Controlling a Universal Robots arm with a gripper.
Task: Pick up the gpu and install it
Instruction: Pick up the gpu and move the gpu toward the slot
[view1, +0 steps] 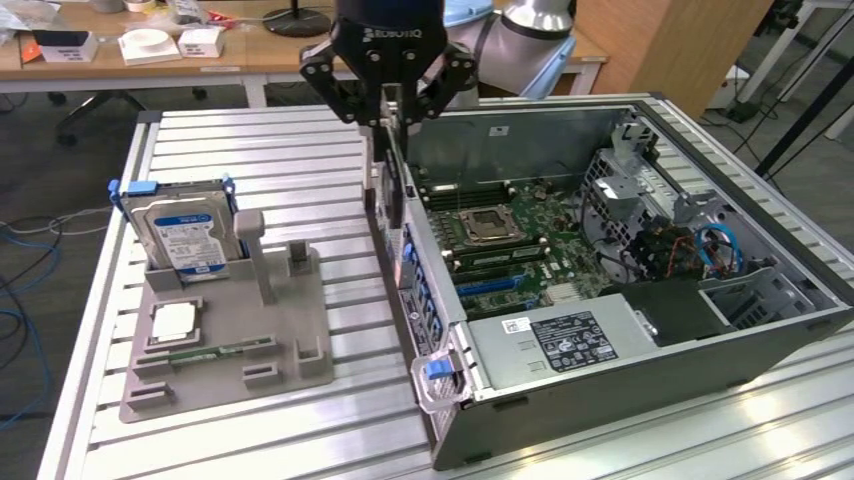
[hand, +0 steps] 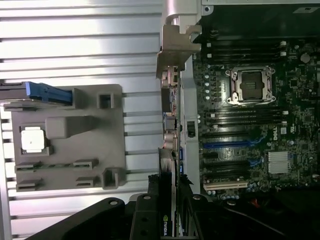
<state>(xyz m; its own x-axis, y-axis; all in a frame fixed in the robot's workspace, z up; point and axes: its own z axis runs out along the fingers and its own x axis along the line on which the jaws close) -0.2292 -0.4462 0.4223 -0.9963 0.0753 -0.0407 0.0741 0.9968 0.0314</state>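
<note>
Our claw (view1: 387, 112), marked ROBOTIQ, sits at the upper middle of the exterior view, fingers closed partway, pinching the graphics card (view1: 386, 175). We see a thin dark board held on edge, silver bracket at one end, hanging along the open computer case's (view1: 587, 425) wall, the one toward the frame's left. DELL is printed on the motherboard (hand: 260, 125). The hard drive's (view1: 187, 235) blue-and-white label is too small to read.

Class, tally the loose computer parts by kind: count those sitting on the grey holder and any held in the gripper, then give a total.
Hard drive: 1
Processor chip: 1
Memory stick: 1
gpu, in the gripper: 1
Total: 4
</note>
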